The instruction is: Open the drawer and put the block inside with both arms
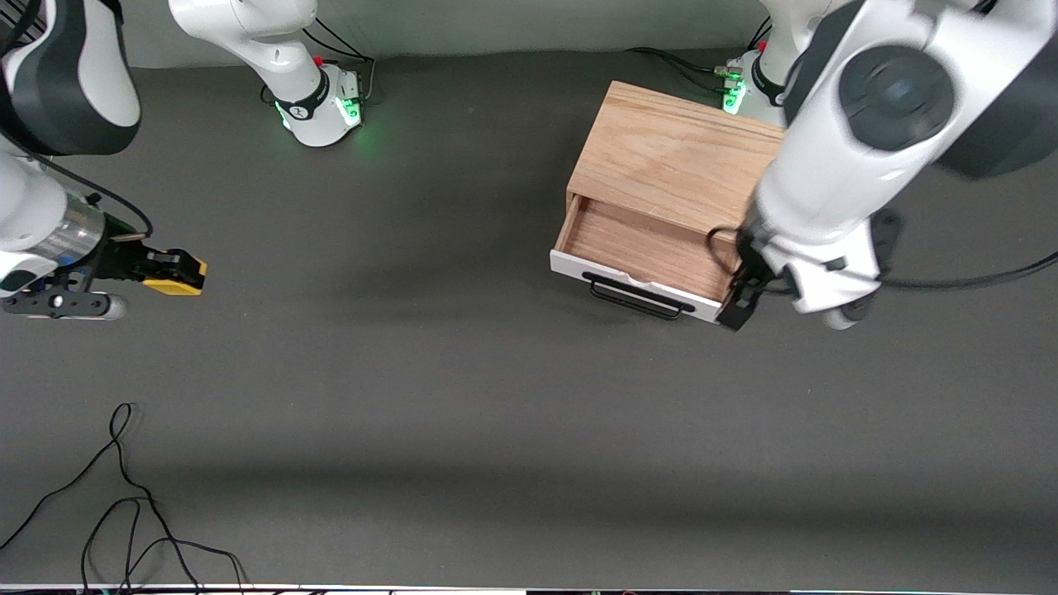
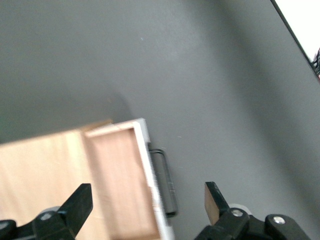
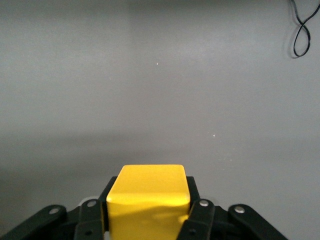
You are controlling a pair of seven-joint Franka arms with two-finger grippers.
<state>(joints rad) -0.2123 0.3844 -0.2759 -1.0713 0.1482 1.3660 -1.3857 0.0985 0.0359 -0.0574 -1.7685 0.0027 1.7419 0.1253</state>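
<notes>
The drawer (image 1: 640, 248) stands pulled out of its light oak box (image 1: 674, 153), showing a bare wood interior (image 2: 120, 180), white front and black bar handle (image 1: 636, 297). My left gripper (image 1: 738, 304) hangs open at the end of the drawer front that is toward the left arm's end of the table. In the left wrist view the left gripper (image 2: 147, 200) holds nothing, its fingers straddling the front edge and the handle (image 2: 169, 182). My right gripper (image 1: 161, 268) is shut on the yellow block (image 1: 176, 275), held over bare table at the right arm's end. The block (image 3: 148, 197) fills the right gripper (image 3: 148, 212).
Black cables (image 1: 124, 496) loop on the grey table near the front camera at the right arm's end, one loop (image 3: 300, 30) also showing in the right wrist view. Two green-lit arm bases (image 1: 322, 107) (image 1: 744, 83) stand along the robots' edge.
</notes>
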